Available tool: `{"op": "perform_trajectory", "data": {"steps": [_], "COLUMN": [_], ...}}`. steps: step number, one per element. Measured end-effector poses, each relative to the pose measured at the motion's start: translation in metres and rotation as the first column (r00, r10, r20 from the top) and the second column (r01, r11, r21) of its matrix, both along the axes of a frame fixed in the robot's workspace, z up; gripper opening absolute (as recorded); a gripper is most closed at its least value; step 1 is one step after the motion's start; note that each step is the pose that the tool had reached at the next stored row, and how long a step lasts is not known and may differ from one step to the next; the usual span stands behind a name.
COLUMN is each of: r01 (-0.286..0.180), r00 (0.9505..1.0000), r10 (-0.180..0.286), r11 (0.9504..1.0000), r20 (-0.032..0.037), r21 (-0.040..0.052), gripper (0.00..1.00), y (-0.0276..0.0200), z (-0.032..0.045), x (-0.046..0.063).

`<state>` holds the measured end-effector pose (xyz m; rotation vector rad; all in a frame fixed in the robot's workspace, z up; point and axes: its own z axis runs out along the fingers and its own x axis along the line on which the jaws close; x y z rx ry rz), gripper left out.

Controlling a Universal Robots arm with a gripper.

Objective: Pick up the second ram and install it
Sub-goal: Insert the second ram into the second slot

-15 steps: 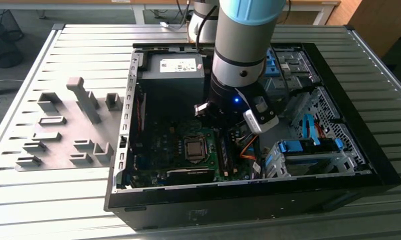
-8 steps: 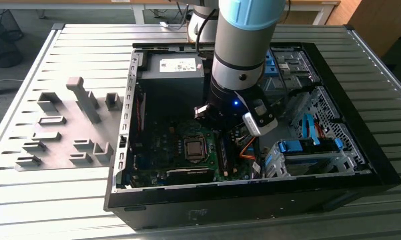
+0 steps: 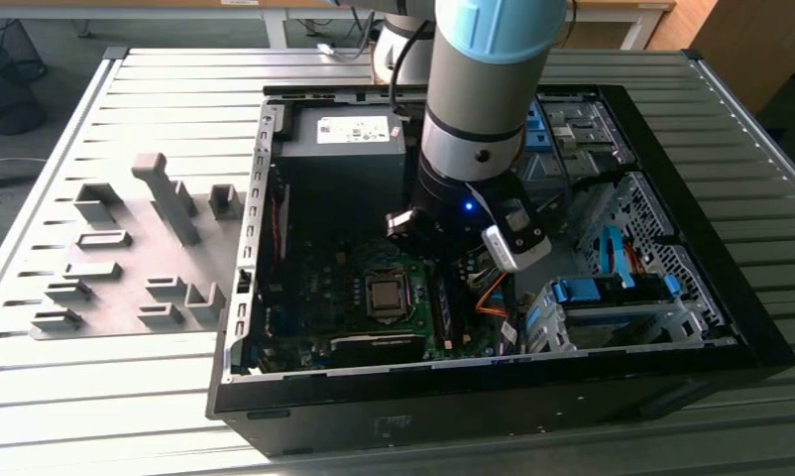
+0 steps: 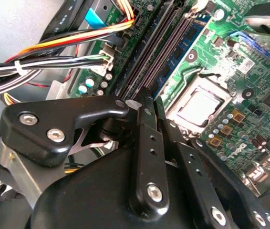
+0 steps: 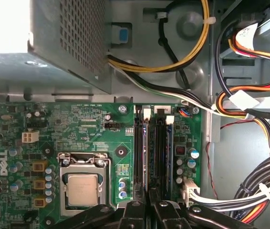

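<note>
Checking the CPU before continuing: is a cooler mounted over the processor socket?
No: in the first wrist view the processor sits bare in its socket.

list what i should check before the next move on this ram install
1. gripper over the ram slots: ok
2. second ram lined up along its slot, running under the gripper: ok
3. second ram fully seated: cannot tell
4. white slot latches closed: cannot tell
5. cable bundle clear of the slots: ok
6. grip on the second ram: cannot tell
</note>
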<state>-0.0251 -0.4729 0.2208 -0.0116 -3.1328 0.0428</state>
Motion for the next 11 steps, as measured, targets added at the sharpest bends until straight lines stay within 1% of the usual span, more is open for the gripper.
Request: {"op": "perform_trajectory", "data": {"steps": [11], "r01": [0.007], "r00": [1.0000], "r10": [-0.007], "r11": [1.0000], "r20": [0.0000], "r21": [0.0000], "gripper": [0.14], "y": [-0.0006], "z": [-0.0023], "x": [0.0003]}}
